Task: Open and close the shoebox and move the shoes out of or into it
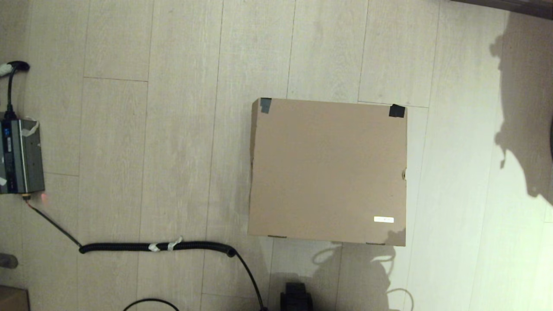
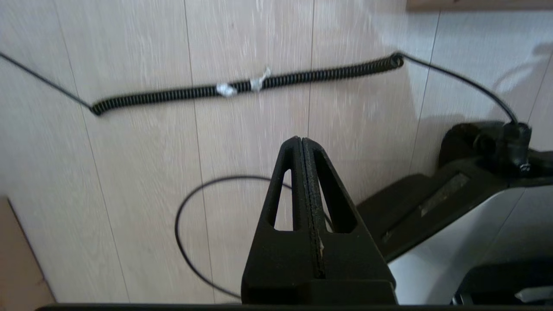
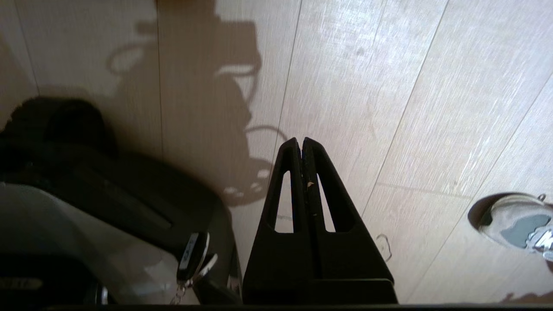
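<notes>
The shoebox point(image 1: 328, 172) sits lid-down on the floor ahead (one shoe seen on the floor at the right), both the left pincer point(image 2: 301, 140) and right pincer point(image 3: 301, 140) pressed closed and parked low, so lifting its lid likely comes first.

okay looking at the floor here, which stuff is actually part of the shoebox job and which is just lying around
Part of the job:
- shoebox, lid closed, on the floor
- left gripper and right gripper, both shut, empty, away from the box
- grey sneaker

Just lying about:
- coiled black cable
- grey power unit
</notes>
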`<state>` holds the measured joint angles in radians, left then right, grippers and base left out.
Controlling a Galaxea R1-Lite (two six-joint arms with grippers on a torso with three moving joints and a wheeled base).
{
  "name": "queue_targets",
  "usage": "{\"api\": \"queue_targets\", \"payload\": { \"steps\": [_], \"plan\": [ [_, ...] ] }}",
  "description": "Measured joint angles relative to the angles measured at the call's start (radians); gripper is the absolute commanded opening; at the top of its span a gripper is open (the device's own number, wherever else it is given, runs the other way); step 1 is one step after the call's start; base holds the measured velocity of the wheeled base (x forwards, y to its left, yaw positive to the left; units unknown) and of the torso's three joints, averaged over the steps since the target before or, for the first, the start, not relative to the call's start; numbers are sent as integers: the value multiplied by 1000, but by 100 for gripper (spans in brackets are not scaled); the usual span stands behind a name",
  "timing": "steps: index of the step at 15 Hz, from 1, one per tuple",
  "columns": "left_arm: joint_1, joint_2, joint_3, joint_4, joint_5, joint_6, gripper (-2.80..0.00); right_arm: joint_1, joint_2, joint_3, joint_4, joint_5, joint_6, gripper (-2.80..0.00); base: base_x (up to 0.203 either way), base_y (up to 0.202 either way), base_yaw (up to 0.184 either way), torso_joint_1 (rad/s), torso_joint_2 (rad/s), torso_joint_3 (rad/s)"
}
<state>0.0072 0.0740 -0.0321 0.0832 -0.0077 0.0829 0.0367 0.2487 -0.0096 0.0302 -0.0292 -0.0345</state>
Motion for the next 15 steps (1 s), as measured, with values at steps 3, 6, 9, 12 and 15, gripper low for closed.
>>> {"api": "queue_targets", "payload": {
  "steps": [3, 6, 9, 12, 15],
  "plan": [
    [-2, -52, 6, -19, 0, -2, -280, -25, -152, 8, -43, -4, 43, -280, 0, 0, 0, 0, 0, 0],
    [-3, -71, 8, -23, 8, -65, -280, -36, -222, 10, -61, -10, 125, -280, 0, 0, 0, 0, 0, 0],
    [-3, -76, 8, -24, 9, -72, -280, -38, -242, 10, -62, -21, 141, -280, 0, 0, 0, 0, 0, 0],
    [-3, -78, 8, -25, 9, -73, -280, -38, -249, 10, -63, -21, 142, -280, 0, 0, 0, 0, 0, 0],
    [-3, -78, 8, -25, 9, -73, -280, -38, -250, 10, -63, -22, 143, -280, 0, 0, 0, 0, 0, 0]
  ]
}}
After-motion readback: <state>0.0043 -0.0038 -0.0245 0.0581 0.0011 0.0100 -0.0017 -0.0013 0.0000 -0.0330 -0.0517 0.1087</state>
